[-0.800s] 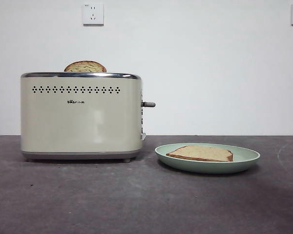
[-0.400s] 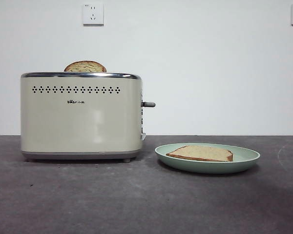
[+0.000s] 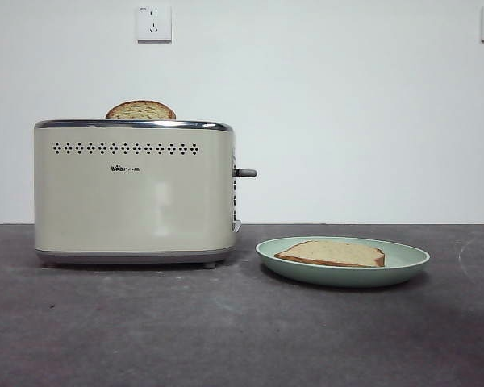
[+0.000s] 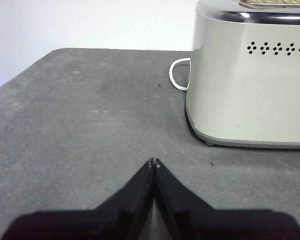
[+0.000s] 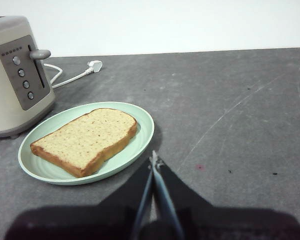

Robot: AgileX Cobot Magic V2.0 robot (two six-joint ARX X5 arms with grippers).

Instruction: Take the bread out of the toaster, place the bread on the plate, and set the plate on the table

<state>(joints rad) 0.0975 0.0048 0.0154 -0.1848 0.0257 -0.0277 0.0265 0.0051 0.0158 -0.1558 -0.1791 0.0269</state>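
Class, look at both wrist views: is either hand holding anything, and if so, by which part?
Nothing is held. The left hand and right hand are both shut on nothing above the table; the bread lies on the plate.

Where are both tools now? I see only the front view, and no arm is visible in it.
Observer: The right tool is shut, low over the table, beside the plate.
Operator: Is the toaster plugged in?
Observer: No, its plug lies loose on the table behind the toaster.
Operator: And the left tool?
Observer: The left tool is shut too, holding nothing, off to the toaster's side.
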